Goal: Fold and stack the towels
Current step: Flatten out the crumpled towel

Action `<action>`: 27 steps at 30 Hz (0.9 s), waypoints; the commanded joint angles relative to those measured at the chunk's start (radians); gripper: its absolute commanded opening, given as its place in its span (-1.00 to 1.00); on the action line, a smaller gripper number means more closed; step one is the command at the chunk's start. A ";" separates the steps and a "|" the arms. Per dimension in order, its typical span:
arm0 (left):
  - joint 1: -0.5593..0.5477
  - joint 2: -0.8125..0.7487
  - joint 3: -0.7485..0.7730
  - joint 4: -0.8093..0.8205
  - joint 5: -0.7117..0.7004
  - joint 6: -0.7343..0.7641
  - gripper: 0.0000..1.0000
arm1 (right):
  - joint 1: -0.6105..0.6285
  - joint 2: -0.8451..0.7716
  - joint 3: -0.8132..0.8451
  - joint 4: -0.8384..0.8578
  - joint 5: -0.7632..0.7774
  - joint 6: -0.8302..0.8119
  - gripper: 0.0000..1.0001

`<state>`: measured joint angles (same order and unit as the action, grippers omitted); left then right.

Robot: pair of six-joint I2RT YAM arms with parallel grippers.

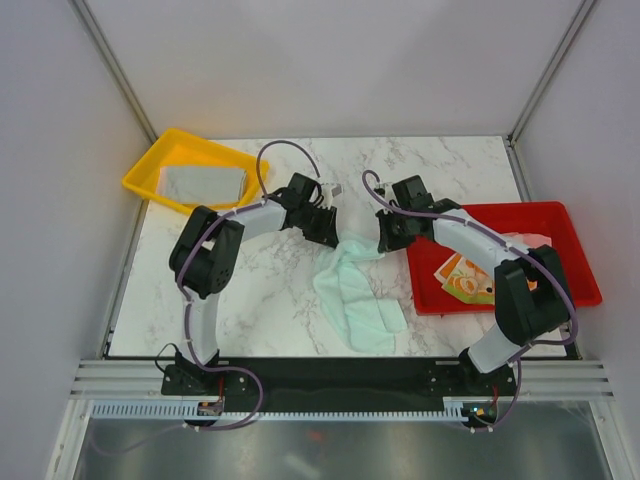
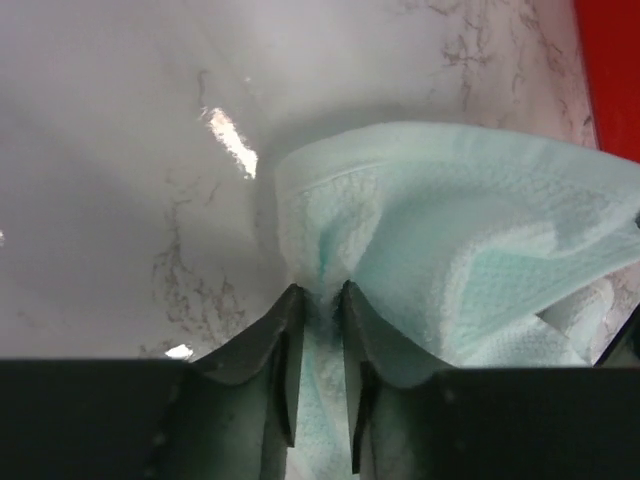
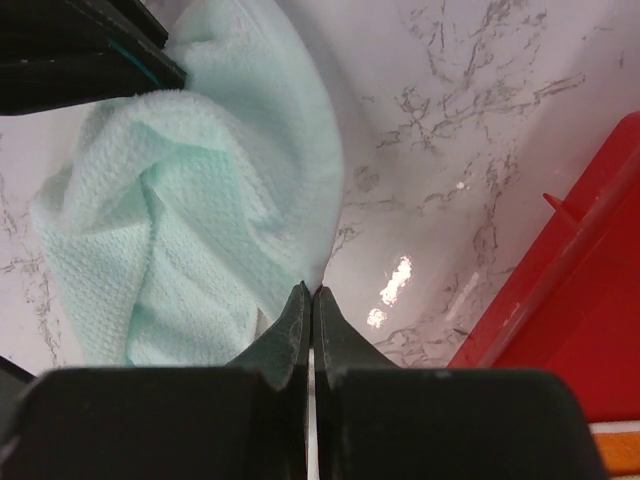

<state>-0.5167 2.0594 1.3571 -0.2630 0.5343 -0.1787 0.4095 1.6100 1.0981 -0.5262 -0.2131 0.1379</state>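
Note:
A mint green towel [image 1: 358, 290] hangs crumpled over the marble table between my two grippers. My left gripper [image 1: 330, 228] is shut on a bunched edge of it [image 2: 420, 250]; cloth fills the gap between the fingers. My right gripper [image 1: 384, 240] is shut on a corner of the same towel [image 3: 200, 200], the fingers pressed together. A folded grey towel [image 1: 204, 184] lies in the yellow tray [image 1: 150, 165]. A cream towel with orange shapes [image 1: 465, 278] and a pale pink one [image 1: 525, 241] lie in the red tray [image 1: 575, 250].
The yellow tray sits at the far left corner. The red tray sits at the right, close beside my right gripper, and its rim shows in the right wrist view [image 3: 560, 270]. Grey walls enclose the table.

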 commanded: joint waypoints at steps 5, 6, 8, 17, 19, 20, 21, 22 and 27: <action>0.015 -0.113 -0.042 -0.007 -0.184 -0.042 -0.96 | -0.001 -0.050 -0.029 0.075 -0.072 0.032 -1.00; 0.015 -0.149 -0.065 0.011 -0.191 -0.042 -0.95 | -0.003 -0.055 -0.035 0.075 -0.060 0.031 -1.00; 0.015 -0.185 -0.082 0.024 -0.207 -0.060 -0.95 | -0.003 -0.064 -0.044 0.078 -0.058 0.031 -1.00; -0.055 -0.504 -0.327 -0.081 -0.548 -0.407 -0.95 | 0.000 0.132 0.137 0.114 -0.083 0.032 -1.00; -0.063 -0.495 -0.404 0.011 -0.442 -0.480 -0.95 | -0.003 0.165 0.175 0.079 -0.056 0.005 -1.00; -0.065 -0.481 -0.414 0.027 -0.398 -0.498 -0.87 | -0.003 0.194 0.187 0.065 -0.020 -0.009 -1.00; -0.065 -0.467 -0.409 0.039 -0.354 -0.508 -0.47 | -0.003 0.209 0.201 0.048 -0.011 -0.023 -1.00; -0.065 -0.446 -0.397 0.039 -0.291 -0.509 -0.26 | -0.003 0.226 0.232 0.019 -0.005 -0.052 -1.00; -0.036 -0.463 -0.255 -0.083 -0.390 -0.426 0.43 | -0.018 0.300 0.313 -0.034 0.003 -0.106 -1.00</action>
<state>-0.5735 1.6287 0.9791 -0.3214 0.1829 -0.6086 0.4026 1.8919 1.3411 -0.5110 -0.2340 0.0940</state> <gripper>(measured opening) 0.676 0.010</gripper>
